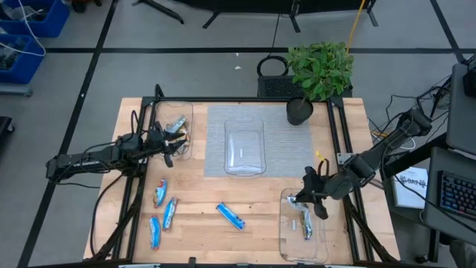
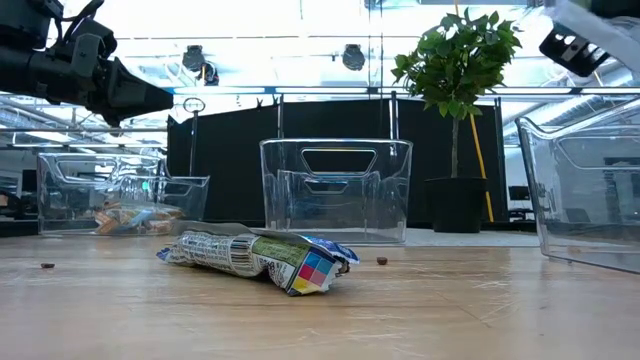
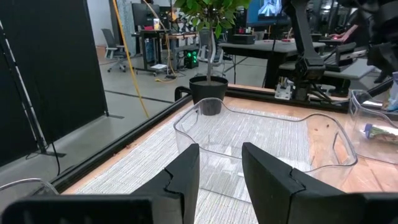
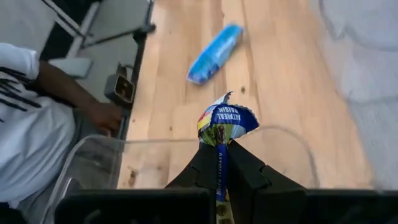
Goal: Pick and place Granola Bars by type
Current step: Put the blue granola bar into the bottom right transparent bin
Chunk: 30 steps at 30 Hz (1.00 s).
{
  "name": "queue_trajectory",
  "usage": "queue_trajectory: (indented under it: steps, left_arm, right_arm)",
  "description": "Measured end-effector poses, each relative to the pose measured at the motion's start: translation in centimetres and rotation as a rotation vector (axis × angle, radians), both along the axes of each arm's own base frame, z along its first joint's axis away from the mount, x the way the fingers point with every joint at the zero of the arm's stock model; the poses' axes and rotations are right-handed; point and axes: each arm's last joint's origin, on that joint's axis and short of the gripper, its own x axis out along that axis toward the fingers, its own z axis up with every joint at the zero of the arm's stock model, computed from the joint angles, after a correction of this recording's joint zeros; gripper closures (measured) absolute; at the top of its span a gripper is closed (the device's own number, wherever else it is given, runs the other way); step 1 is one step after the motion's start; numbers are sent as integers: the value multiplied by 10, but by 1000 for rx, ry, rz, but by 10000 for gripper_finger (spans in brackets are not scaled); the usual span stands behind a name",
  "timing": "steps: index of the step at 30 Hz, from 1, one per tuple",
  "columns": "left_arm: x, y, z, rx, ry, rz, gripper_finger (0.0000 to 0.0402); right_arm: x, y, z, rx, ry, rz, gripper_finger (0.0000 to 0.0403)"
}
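Lower right of the overhead frame, the right tool (image 1: 303, 198) is pinched tight on a blue bar (image 4: 225, 120) above a clear tray (image 1: 286, 242). The left tool (image 1: 178, 143), half open and empty, hovers at the upper-left tray (image 1: 187, 112); three more bars (image 1: 164, 212) lie on the table (image 1: 245, 190), lower left.

a light wooden table (image 1: 253, 197) carries three clear plastic rectangular trays: one (image 1: 172, 128) at the far left corner, one (image 1: 245, 146) at the middle of the far edge on a grey woven mat (image 1: 286, 141), one (image 1: 301, 223) at the near right corner. a leafy green plant in a black pot (image 1: 318, 74) stands at the far right corner. a person in a white sleeve (image 4: 28, 134) sits beyond the table's edge.
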Motion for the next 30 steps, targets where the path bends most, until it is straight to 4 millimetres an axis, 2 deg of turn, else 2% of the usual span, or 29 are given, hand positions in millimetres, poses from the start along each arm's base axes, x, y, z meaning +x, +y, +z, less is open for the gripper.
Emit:
queue_trajectory:
  steps: [6, 14, 18, 22, 30]
  left_arm:
    - [0, 0, 0, 0, 0, 0, 275]
    - [0, 0, 0, 0, 0, 0, 275]
    - [0, 0, 0, 0, 0, 0, 275]
    - [0, 0, 0, 0, 0, 0, 275]
    - [0, 0, 0, 0, 0, -1, 275]
  right_arm:
    - [14, 6, -5, 39, 178, -13, 397]
    - [33, 5, -43, 99, 491, -48, 397]
    - [40, 6, -56, 139, 594, -34, 397]
    - [44, 5, -63, 151, 642, -37, 397]
    - [46, 2, -64, 151, 643, -46, 394]
